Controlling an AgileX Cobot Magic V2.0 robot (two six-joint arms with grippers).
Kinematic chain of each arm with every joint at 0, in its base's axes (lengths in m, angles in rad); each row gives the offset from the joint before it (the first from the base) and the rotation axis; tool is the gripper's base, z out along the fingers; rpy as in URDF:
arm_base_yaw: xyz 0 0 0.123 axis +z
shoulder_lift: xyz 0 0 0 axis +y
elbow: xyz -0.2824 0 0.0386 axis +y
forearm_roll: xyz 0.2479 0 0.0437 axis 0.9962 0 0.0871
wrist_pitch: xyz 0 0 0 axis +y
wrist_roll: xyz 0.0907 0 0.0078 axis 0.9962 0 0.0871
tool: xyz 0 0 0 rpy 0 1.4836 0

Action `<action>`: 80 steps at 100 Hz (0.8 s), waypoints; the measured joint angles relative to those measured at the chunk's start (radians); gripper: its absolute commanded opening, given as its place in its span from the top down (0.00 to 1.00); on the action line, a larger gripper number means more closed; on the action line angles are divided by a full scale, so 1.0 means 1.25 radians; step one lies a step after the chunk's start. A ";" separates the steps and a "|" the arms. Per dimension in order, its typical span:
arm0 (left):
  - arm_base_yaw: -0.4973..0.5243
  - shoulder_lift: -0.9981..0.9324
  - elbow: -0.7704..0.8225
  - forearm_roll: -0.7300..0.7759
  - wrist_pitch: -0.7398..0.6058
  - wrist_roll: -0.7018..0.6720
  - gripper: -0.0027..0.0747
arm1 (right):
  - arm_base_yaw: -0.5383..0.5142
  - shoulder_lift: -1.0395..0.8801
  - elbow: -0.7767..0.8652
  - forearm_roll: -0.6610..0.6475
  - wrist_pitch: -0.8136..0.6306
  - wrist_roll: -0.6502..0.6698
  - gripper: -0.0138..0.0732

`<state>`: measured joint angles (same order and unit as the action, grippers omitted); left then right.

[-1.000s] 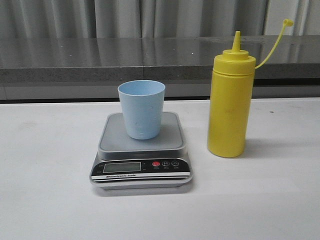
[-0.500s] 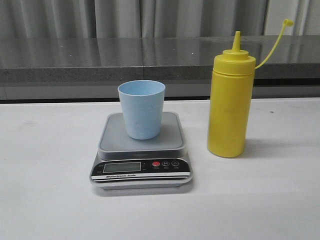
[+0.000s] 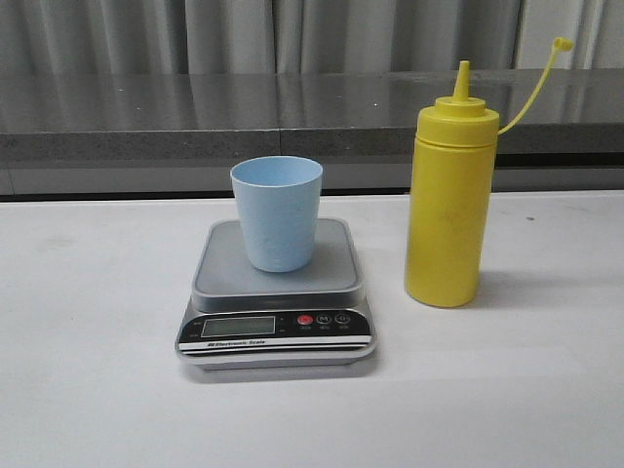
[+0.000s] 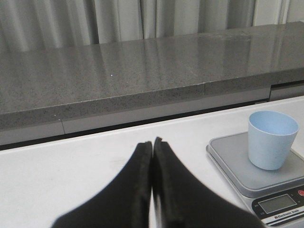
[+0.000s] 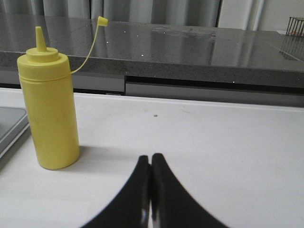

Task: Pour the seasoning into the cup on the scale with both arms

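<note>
The left gripper (image 4: 152, 142) shows only in its own wrist view: its two black fingers are pressed flat together with nothing between them, high over the white table (image 3: 88, 390), well apart from the scale.

In the front view, the scale (image 3: 276, 297) sits left of centre on the table, its grey platform behind and its black panel in front, with the display at about 8 o'clock from the platform's middle and a red button beside two dark ones at about 5 o'clock. The cup (image 3: 277, 213) stands upright on the platform, mouth up, roughly centred. What is inside it cannot be told.

At 3 o'clock from the cup, just off the scale and not touching it, the bottle (image 3: 448, 200) stands upright on the table, taller than the cup. Its nozzle is uncapped, and the strap arcs from the collar toward 1 o'clock with the small cap at its tip.

The right gripper (image 5: 151, 159) also has its fingers closed on each other, holding nothing, well above the table and clear of the bottle.
</note>
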<state>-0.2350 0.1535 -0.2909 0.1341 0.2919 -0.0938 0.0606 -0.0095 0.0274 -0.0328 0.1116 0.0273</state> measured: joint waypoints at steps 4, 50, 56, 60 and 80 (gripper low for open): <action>0.007 -0.014 0.027 0.000 -0.026 0.000 0.99 | 0.000 0.000 0.000 0.000 0.000 0.000 0.92; 0.136 -0.126 0.229 -0.059 -0.100 0.000 0.99 | 0.000 -0.001 0.000 0.000 0.000 0.000 0.92; 0.137 -0.126 0.232 -0.060 -0.105 0.000 0.99 | 0.000 -0.001 0.000 0.000 0.000 0.000 0.92; 0.137 -0.126 0.233 -0.060 -0.120 0.000 0.99 | 0.000 -0.001 0.000 0.000 0.000 0.000 0.92; 0.137 -0.126 0.233 -0.060 -0.185 0.000 0.99 | 0.000 -0.001 0.000 0.000 0.000 0.000 0.92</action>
<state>-0.0632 -0.0043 0.0000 0.0590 0.0603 -0.0938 0.0606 -0.0113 0.0274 -0.0328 0.1116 0.0273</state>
